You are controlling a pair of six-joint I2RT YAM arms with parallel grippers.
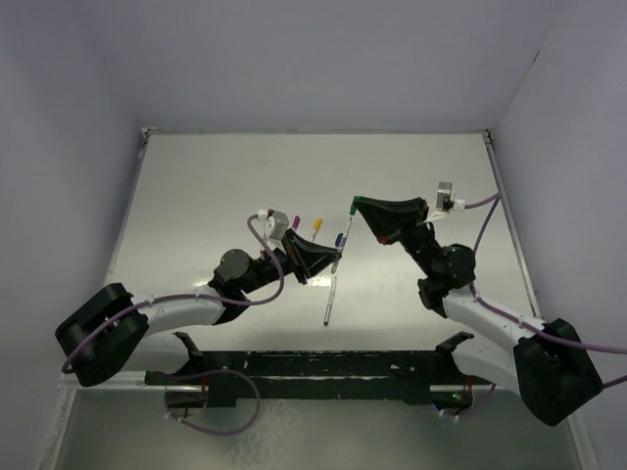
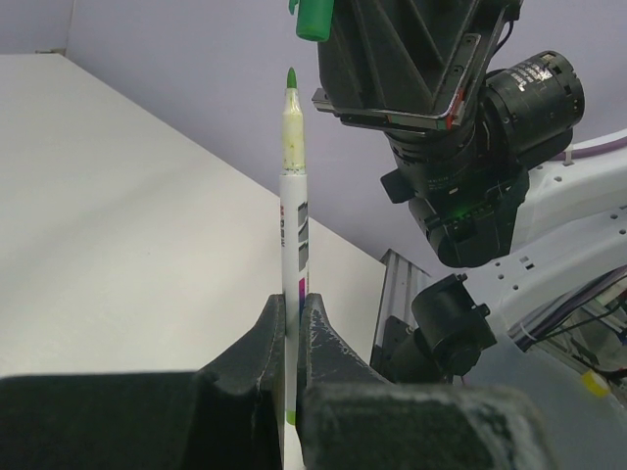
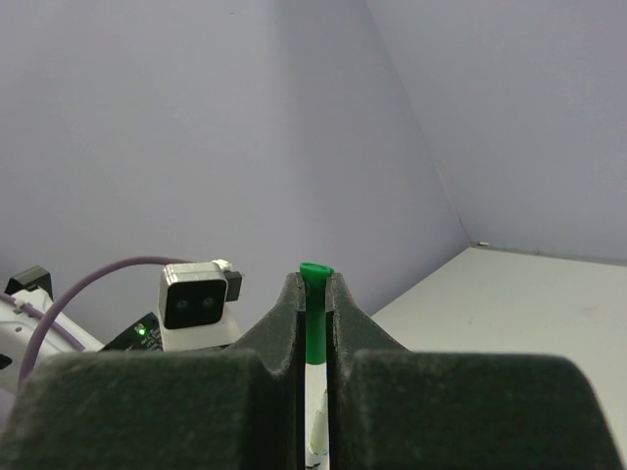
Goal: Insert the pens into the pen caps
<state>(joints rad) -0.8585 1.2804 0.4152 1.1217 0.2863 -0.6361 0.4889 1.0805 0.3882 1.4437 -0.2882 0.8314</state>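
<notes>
1 whitish-grey plastic marker pen [image 2: 294, 225], green conical tip, upright, clamped in left gripper [image 2: 293, 305]. 1 green bullet-shaped cap [image 3: 314, 328], pinched by right gripper [image 3: 314, 286], 12 o'clock of tip, apart.

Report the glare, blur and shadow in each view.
Top external: the table carries a soft sheen under even light, with no hard shadows. Left wrist: the green-tipped pen is sharp, while the left fingers near the lens are dark and soft. Right wrist: the green cap is crisp, and the right fingers are dark and blurred.
</notes>
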